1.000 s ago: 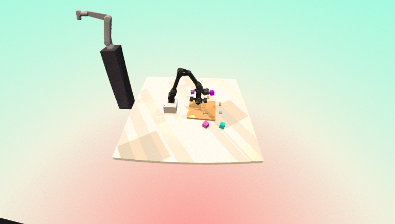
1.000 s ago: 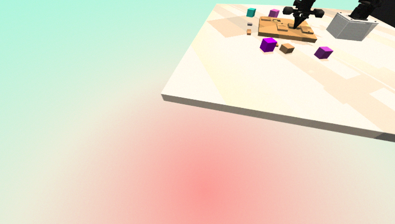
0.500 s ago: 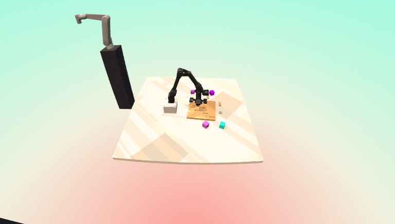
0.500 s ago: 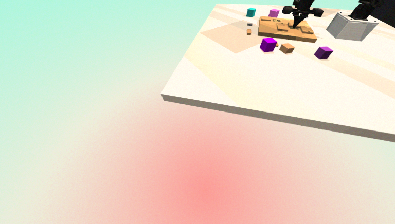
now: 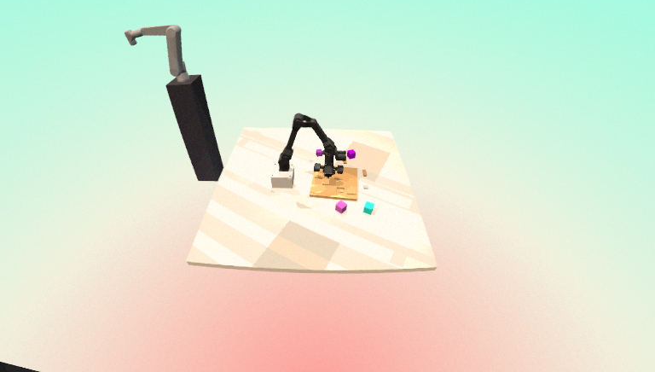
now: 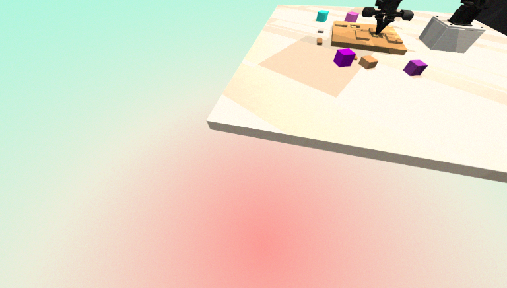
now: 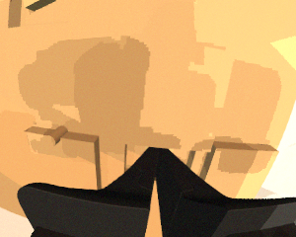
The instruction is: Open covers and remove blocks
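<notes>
The wooden puzzle board [image 5: 350,178] [image 6: 345,41] [image 7: 173,25] lies flat on the table. My gripper [image 5: 328,175] [image 6: 377,34] [image 7: 156,149] is shut and empty, its tips low over or touching the board's top; contact cannot be told. In the wrist view a flat cover with a small knob [image 7: 57,134] is left of the tips, and another raised plate [image 7: 242,158] is to the right. The exterior view shows raised plates [image 6: 362,35] [image 6: 393,38] on either side of the tips. A recess [image 5: 340,189] [image 6: 355,26] shows elsewhere on the board. Well contents cannot be made out.
Beside the board are a teal cube [image 5: 368,208] [image 6: 322,16], a pink cube [image 5: 340,206] [image 6: 351,16], a violet cube [image 5: 350,154] [image 6: 344,57] and a purple cube [image 5: 318,153] [image 6: 415,67]. Brown blocks [image 6: 368,62] [image 6: 319,41] and a small grey piece [image 5: 365,187] [image 6: 320,31] lie nearby.
</notes>
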Available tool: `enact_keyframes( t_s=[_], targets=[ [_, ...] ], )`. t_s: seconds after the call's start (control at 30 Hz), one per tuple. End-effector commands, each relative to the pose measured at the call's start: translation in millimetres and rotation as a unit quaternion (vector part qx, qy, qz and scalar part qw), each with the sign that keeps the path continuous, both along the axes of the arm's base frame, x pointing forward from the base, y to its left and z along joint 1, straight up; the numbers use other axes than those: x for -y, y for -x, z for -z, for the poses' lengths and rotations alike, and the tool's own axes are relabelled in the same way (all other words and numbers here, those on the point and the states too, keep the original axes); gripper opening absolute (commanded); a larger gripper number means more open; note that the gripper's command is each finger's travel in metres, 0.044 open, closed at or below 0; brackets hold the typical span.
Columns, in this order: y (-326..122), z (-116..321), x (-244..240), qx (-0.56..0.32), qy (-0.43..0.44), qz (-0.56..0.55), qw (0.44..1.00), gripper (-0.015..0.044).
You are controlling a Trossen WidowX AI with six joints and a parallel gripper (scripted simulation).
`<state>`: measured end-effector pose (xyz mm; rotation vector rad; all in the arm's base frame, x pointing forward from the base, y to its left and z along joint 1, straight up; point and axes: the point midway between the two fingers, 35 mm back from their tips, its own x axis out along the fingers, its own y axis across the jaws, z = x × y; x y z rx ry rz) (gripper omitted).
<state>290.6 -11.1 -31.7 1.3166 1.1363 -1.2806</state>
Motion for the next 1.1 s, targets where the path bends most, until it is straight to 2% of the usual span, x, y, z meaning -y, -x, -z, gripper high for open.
enact_keyframes(
  t_s=[0.0, 1.07],
  targets=[
    [0.4, 0.3, 4.8, 0.001, 0.002, -0.001, 1.000, 0.0000],
    [5.6, -4.7, 31.3, 0.001, 0.003, -0.001, 1.000, 0.0000]
  ],
)
